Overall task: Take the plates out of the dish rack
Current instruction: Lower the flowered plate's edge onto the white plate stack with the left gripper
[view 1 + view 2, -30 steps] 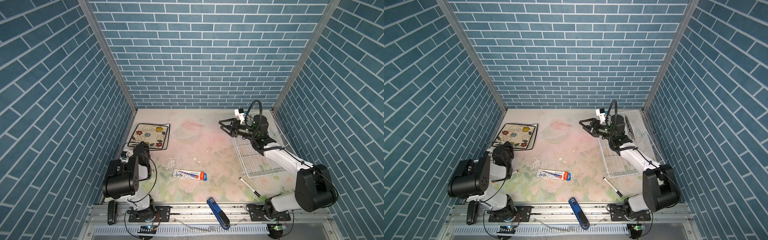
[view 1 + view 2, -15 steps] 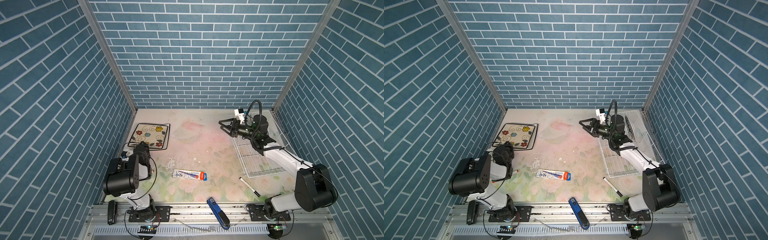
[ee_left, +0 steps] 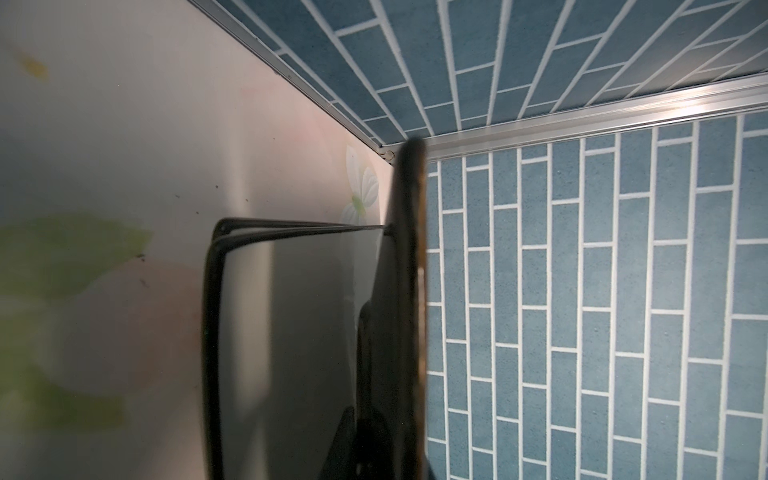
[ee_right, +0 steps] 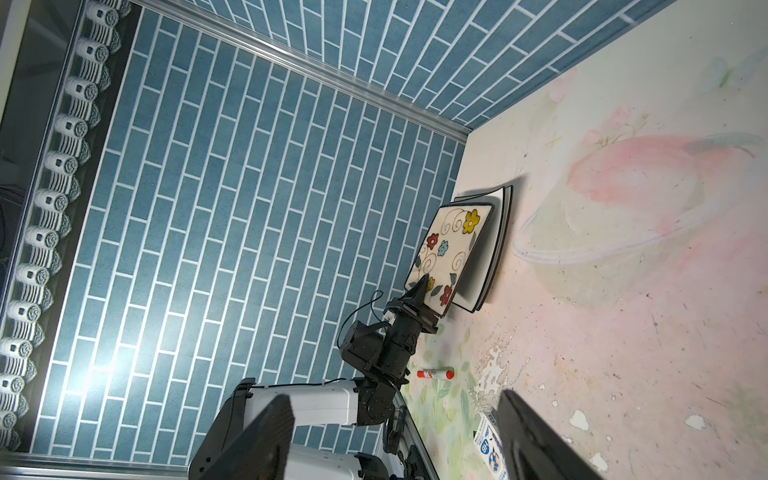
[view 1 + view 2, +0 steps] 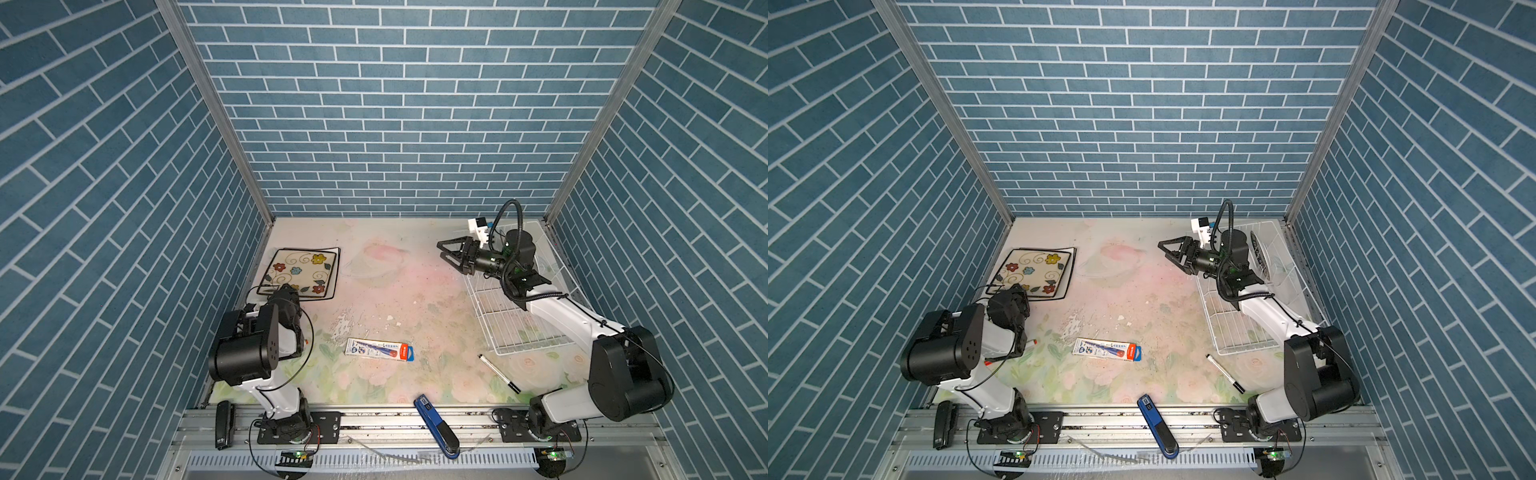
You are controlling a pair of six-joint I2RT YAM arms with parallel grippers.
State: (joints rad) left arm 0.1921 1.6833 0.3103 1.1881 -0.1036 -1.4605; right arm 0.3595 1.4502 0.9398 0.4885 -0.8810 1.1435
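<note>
**Pale flower-printed tabletop [image 5: 395,286], its print flaked off in patches near the middle**

Square black-rimmed plates [image 4: 482,270] lie stacked flat at the far left, with another held tilted over them in the left gripper. The white wire dish rack [image 5: 498,316] sits along the right side. A blue-and-white pen carton [image 5: 380,349] with a red end lies near the middle front. A white marker [image 5: 496,372] with a black cap lies near the rack's front corner, and a red marker [image 4: 435,374] beside the left arm. A blue stapler [image 5: 436,424] straddles the front edge.

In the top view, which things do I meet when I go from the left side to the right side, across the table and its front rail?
black tool → flowered plate → flat packet → blue tool → dish rack
</note>
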